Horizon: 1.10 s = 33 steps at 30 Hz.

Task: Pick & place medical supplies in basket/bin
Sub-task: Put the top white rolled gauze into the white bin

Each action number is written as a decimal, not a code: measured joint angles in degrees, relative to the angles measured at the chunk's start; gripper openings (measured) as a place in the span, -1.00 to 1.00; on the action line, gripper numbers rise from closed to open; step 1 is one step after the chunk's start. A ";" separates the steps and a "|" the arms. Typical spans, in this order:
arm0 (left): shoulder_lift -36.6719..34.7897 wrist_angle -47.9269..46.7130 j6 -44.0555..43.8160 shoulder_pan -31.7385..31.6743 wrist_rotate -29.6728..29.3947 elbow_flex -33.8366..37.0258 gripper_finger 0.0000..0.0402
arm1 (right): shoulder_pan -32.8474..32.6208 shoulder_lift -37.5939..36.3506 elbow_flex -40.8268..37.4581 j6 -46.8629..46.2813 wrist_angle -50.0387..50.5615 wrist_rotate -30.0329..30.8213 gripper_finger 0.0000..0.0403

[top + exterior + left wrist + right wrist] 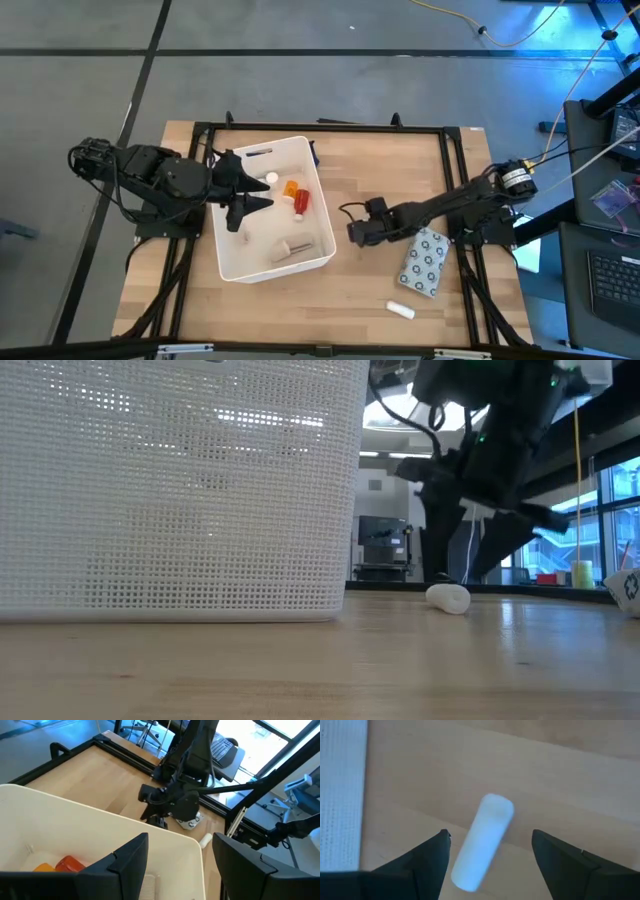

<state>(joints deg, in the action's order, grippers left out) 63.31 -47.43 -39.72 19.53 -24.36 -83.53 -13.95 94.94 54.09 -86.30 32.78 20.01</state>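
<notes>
- Hovering with fingers spread and empty, the right gripper (352, 232) looks down on a white tube (482, 841) between its tips, seemingly lining up a grasp.
- Left gripper (247, 191) hangs released over the white tub (228, 262), where the orange pill bottle (291, 188) lies.
- Dotted packet (425, 261) waits on the table.

You're working on a pale wooden table (360, 290), its planks smooth with a faint sheen in the low view. The bin (245, 262) is white plastic, matt, its outer wall a fine perforated mesh. Between the parted fingers of your right gripper (490, 855) lies a smooth white tube (482, 842), plastic-looking. Just beside that claw's arm sits a flat white packet (425, 262) printed with dark dots. Under your left gripper (250, 190), inside the bin, the orange pill bottle (291, 189) looks glossy. Both claws are dark matt plastic
</notes>
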 joint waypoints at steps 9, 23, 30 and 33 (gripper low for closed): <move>0.00 -0.12 0.80 0.00 -0.11 0.00 0.07 | 1.09 2.17 -2.73 2.73 -6.64 -2.13 0.30; 0.00 -0.21 1.42 0.00 -0.07 0.00 0.07 | 1.10 5.22 -2.49 10.17 -6.34 -2.81 -0.32; -0.06 -0.17 0.89 0.00 -0.13 0.00 0.07 | 1.03 -0.99 0.55 17.98 -3.28 -3.51 -0.73; -0.47 -0.11 0.68 0.00 -0.67 0.00 0.07 | 1.09 -5.52 3.23 21.77 -0.74 -2.12 -0.81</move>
<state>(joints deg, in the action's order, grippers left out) 62.84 -47.53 -39.05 19.53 -25.03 -83.53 -12.86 89.41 57.32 -64.53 32.04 17.88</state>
